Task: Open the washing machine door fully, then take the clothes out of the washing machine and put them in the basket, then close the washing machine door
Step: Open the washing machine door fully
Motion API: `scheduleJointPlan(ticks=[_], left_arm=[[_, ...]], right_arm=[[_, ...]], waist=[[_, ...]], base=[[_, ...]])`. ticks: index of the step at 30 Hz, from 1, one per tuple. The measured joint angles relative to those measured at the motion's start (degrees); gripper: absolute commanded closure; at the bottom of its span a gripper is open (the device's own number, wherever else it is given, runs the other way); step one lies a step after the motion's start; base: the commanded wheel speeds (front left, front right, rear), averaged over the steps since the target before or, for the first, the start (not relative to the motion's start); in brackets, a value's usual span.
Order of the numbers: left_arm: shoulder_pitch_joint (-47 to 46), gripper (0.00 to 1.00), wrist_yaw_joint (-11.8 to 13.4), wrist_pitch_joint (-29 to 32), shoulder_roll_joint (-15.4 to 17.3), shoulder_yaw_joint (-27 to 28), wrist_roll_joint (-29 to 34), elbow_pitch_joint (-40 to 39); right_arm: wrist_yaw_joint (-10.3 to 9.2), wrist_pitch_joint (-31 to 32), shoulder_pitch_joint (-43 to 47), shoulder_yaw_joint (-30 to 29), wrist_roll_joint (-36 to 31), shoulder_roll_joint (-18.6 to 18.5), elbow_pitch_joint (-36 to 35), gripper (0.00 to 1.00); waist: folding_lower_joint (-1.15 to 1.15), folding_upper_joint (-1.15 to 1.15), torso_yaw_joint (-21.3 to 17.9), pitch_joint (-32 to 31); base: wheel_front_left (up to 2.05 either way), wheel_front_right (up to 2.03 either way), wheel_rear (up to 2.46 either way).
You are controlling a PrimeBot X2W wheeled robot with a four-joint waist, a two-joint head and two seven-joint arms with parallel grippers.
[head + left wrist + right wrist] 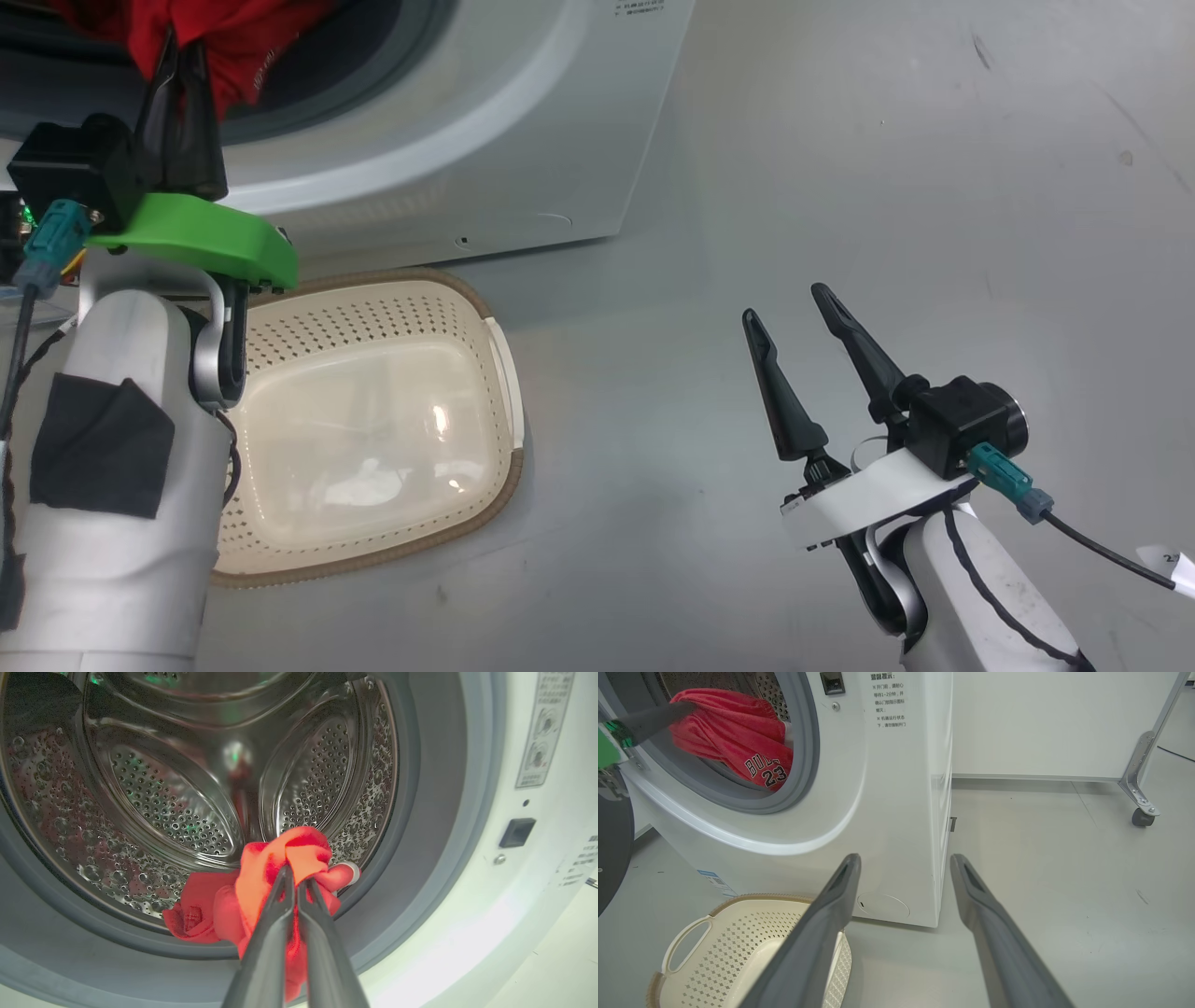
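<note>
Red clothes point(219, 905) are hanging at the washing machine point(896, 788) mouth, clamped by the left gripper point(295, 877), while the right gripper point(786, 306) is hovering beside it, jaws apart.

The clothes point(733, 737) are red, the washing machine point(887, 812) white and grey-ringed, the basket point(733, 947) cream, brown-rimmed.

A pale left arm point(121, 579) hides part of the cream plastic basket point(373, 327). The head view's top edge cuts off the bright red soft clothes point(243, 47) and the big white washing machine point(523, 140). Its label point(544, 723) has print too small to read.
</note>
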Motion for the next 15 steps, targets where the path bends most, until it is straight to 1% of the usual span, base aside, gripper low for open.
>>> scheduleJointPlan(ticks=[11,15], left_arm=[[4.9,1.00,1.0,-0.2,-0.5,1.1,0.7,-8.8],[7.2,1.00,2.0,-0.2,-0.7,2.6,0.9,-13.8]], right_arm=[[0.03,0.0,2.8,0.1,0.0,0.0,1.1,0.00],[0.03,0.0,4.1,0.0,0.0,0.0,1.5,0.00]], waist=[[0.00,0.00,1.5,-5.8],[0.00,0.00,1.8,-8.1]], base=[[0.00,0.00,0.00],[0.00,0.00,0.00]])
